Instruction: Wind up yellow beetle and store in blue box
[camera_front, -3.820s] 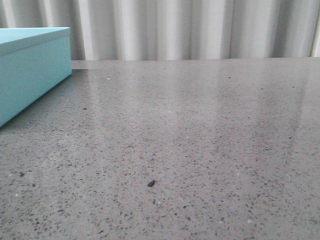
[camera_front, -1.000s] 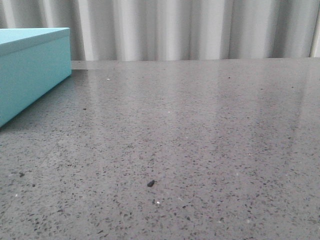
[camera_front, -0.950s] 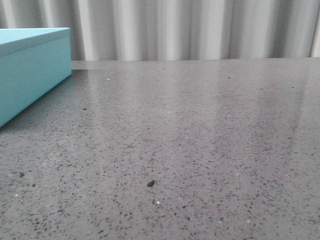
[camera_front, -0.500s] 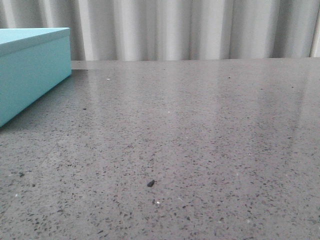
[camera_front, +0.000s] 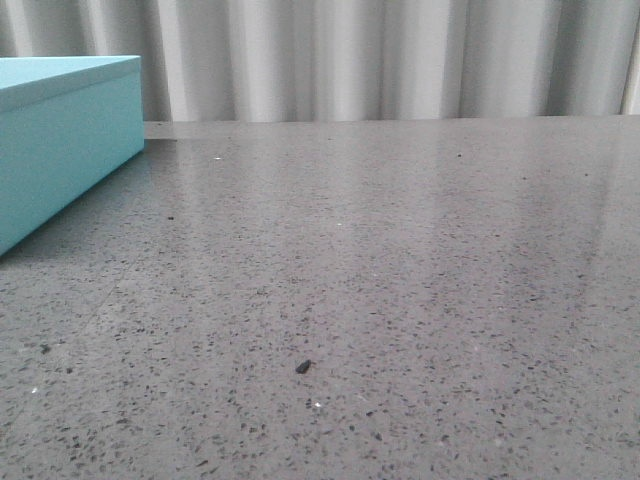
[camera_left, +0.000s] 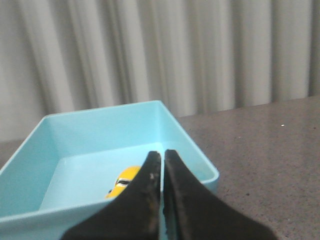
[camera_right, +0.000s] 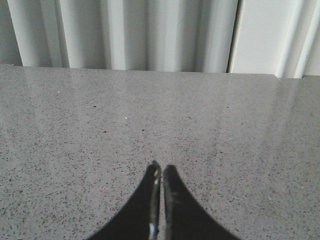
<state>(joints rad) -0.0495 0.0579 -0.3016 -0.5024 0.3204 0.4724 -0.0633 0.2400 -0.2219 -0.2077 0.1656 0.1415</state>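
The small shiny yellow toy car (camera_left: 124, 181) is partly hidden by the closed black left gripper (camera_left: 162, 156).

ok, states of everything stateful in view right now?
blue box: open in the left wrist view, no lid seen there, toy inside.
yellow beetle: lying on the box floor, partly hidden behind the fingers.
left gripper: shut, empty, above the box's near wall.
right gripper: shut, empty, over bare table.

Soft, even daylight — pale sheen on the table (camera_front: 420, 230) — slightly hazy focus.
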